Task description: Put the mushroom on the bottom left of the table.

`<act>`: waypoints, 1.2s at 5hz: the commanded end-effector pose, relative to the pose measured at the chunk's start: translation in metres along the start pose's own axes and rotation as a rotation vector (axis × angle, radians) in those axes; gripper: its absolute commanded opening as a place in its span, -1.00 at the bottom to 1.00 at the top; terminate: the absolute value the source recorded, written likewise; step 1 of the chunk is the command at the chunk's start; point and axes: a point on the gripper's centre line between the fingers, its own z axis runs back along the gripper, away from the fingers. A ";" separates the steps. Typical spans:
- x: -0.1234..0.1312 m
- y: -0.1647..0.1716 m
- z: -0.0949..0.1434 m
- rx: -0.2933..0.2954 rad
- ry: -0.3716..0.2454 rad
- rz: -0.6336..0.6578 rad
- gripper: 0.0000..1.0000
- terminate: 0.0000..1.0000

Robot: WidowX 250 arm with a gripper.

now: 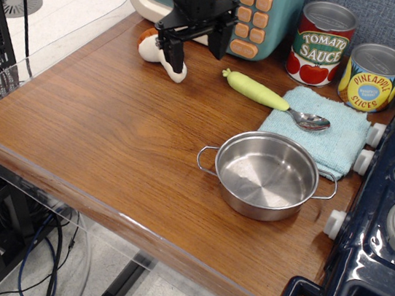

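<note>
Nearest the camera, the glossy reddish-brown wooden table has a clear acrylic strip along its front edge. A little farther in, right of centre, stands a shiny two-handled steel pot, and at the far right is the dark blue toy stove with white knobs along its side. Just behind the pot lies a folded light-blue cloth, and a spoon with a yellow-green handle rests with its metal bowl on that cloth and its handle out on the wood. Toward the back left lies the small plush mushroom, on its side, brown-orange cap pointing left and cream stem pointing right. The black robot gripper hangs over it with its jaws spread wide; the left finger is in front of the stem, though contact cannot be made out. At the very back stand a teal toy appliance with orange buttons, a tomato sauce can and a pineapple slices can.
</note>
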 end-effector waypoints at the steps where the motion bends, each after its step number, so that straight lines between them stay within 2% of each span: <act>1: 0.024 0.001 -0.007 0.014 -0.034 0.027 1.00 -1.00; 2: 0.028 0.000 -0.019 0.045 -0.039 0.025 1.00 -1.00; 3: 0.028 0.000 -0.017 0.043 -0.064 0.022 -1.00 -1.00; 4: 0.027 0.000 -0.012 0.037 -0.054 0.023 -1.00 -1.00; 6: 0.032 0.002 0.015 -0.008 -0.059 0.061 -1.00 -1.00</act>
